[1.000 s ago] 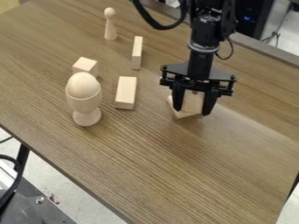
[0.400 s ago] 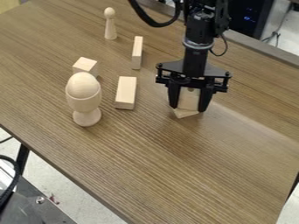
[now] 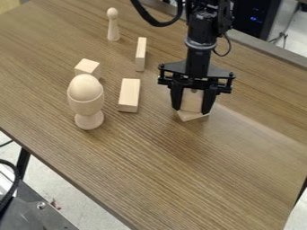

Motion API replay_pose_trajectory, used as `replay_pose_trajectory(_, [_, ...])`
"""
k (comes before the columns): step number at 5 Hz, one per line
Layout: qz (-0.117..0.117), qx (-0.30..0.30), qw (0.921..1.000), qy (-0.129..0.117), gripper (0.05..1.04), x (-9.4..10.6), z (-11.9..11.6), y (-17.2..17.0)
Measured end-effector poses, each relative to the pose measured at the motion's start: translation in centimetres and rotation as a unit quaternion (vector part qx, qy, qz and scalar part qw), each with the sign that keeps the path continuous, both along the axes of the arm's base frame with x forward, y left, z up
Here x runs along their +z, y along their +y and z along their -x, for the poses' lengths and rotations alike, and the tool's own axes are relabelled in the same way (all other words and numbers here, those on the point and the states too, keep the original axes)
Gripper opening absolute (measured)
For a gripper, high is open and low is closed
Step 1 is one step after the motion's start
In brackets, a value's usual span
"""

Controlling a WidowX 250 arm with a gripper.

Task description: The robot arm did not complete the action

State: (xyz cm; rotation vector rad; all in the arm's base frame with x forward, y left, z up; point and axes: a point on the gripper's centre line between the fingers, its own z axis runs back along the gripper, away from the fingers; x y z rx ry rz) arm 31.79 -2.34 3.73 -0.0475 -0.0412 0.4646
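Observation:
Right of the table's middle, the black gripper (image 3: 192, 110) points down with its fingers on either side of a light wooden block (image 3: 192, 100), closed against its sides. Directly beneath that block lies another pale wooden piece (image 3: 192, 116), whose front corner sticks out toward the camera. Most of the lower piece is hidden by the upper block and the fingers. Whether the two pieces touch, I cannot tell.
Left of the gripper lies a rectangular block (image 3: 129, 95), with a narrow block (image 3: 141, 54) behind it. Farther left are a small cube (image 3: 88, 67) and a wooden cup with an egg-shaped top (image 3: 86, 99). A peg figure (image 3: 113, 24) stands at the back of the wooden table (image 3: 180, 179).
The gripper has shifted left and slightly up in the view, and the block between its fingers has moved with it. The loose objects on the left have stayed put.

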Motion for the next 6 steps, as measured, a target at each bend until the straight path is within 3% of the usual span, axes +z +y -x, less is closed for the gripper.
replay_pose_trajectory(4, [0.001, 0.000, 1.0000, 0.002, 0.610, -0.51, -0.14, -0.09])
replay_pose_trajectory(5, [0.003, 0.002, 1.0000, -0.001, 0.688, -0.57, -0.27, -0.12])
replay_pose_trajectory(6, [0.007, 0.005, 1.0000, -0.003, 0.958, -0.61, -0.38, -0.18])
